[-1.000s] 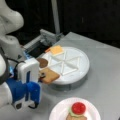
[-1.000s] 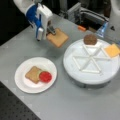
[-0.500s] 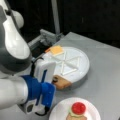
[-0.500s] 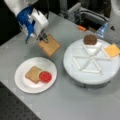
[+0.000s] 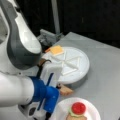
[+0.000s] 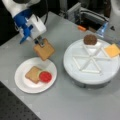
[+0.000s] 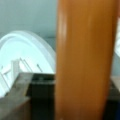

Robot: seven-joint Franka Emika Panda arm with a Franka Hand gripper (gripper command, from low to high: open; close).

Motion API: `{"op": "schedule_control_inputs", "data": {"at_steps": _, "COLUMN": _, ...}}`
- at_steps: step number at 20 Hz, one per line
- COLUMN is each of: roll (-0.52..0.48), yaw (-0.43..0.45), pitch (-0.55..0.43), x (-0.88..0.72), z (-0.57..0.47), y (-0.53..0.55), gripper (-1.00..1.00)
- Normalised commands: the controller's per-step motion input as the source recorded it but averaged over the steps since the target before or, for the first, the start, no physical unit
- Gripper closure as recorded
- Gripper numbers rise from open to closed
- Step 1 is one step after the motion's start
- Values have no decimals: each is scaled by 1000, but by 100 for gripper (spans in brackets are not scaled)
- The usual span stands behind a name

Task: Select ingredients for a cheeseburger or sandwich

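Carrying a toast square (image 6: 44, 50) clenched in our jaws, we hang the gripper (image 6: 40, 42) just above the far edge of the white plate (image 6: 22, 83) in a front view, the slice tilted with one corner low. The wrist view shows the toast (image 7: 83, 60) edge-on across the lens, with the segmented tray (image 7: 32, 52) behind it. On the plate lies the sandwich (image 6: 38, 75) so far: a toast base, a green disc and a red disc (image 6: 45, 76) on top. The tray (image 6: 75, 50) keeps the dark patty (image 6: 90, 39) and the cheese square (image 6: 112, 50). To do this step well, we judge the slice must be levelled and centred over the red disc, then lowered gently, since a tilted corner could nudge the discs off the base.
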Motion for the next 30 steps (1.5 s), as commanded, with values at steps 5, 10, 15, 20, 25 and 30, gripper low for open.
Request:
{"op": "schedule_control_inputs", "data": {"at_steps": 5, "roll": 24, "yaw": 186, "pitch": 51, "x": 516, "z": -215, "y": -165, "gripper": 100}}
{"op": "schedule_control_inputs", "data": {"at_steps": 10, "roll": 84, "yaw": 153, "pitch": -24, "x": 423, "z": -180, "y": -80, "gripper": 100}}
{"op": "schedule_control_inputs", "data": {"at_steps": 15, "roll": 134, "yaw": 142, "pitch": -104, "x": 315, "z": -170, "y": -121, "gripper": 100}}
{"op": "schedule_control_inputs", "data": {"at_steps": 20, "roll": 88, "yaw": 120, "pitch": -145, "x": 286, "z": -248, "y": -217, "gripper": 100}}
{"op": "schedule_control_inputs", "data": {"at_steps": 25, "roll": 67, "yaw": 98, "pitch": -115, "x": 287, "z": -135, "y": -165, "gripper": 100}}
{"op": "schedule_control_inputs", "data": {"at_steps": 30, "roll": 91, "yaw": 93, "pitch": -104, "x": 293, "z": -89, "y": -98, "gripper": 100}}
